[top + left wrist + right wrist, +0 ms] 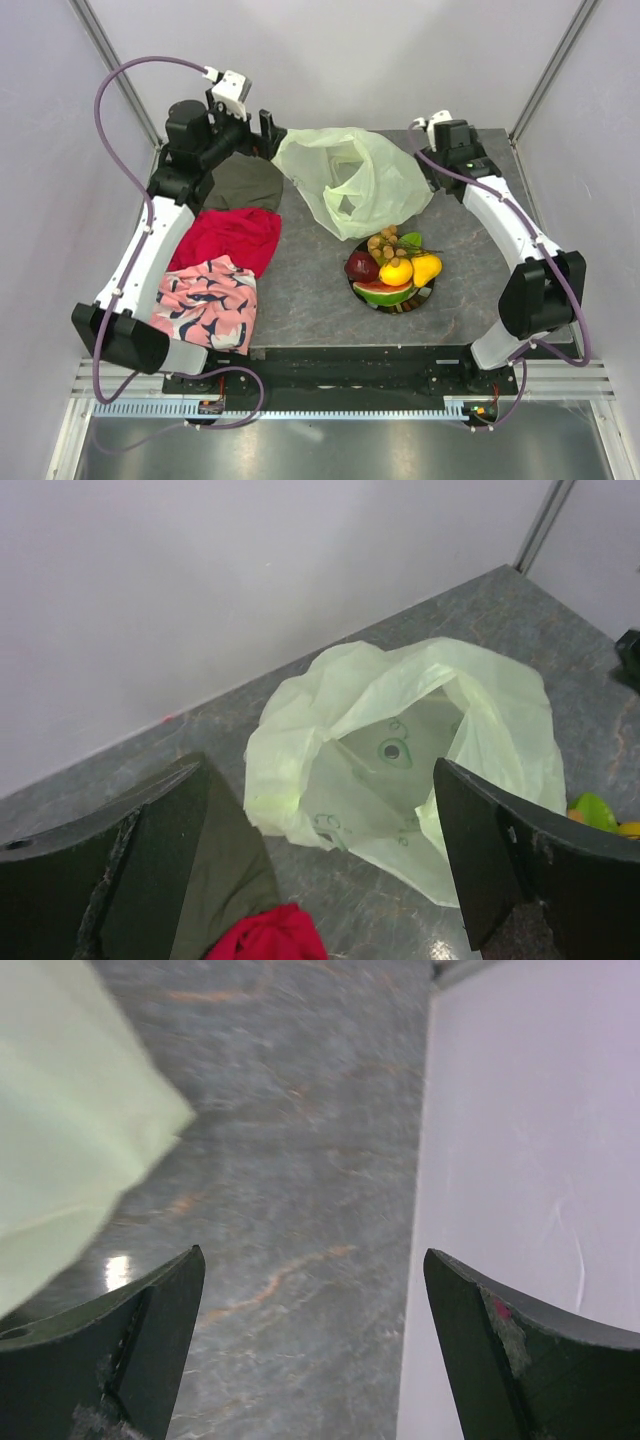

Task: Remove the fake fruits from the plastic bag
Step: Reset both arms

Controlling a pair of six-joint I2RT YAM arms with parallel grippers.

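Left tool (pixel 318 770) and right tool (pixel 312 1255) gape; one bag (pixel 350 180), six fruits (pixel 395 265).

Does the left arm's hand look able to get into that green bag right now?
Probably yes: the left hand is open right beside the bag, whose mouth gapes toward it with nothing between.

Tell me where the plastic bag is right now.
Top view: the plastic bag lies far centre, right of the olive cloth, just behind the plate.
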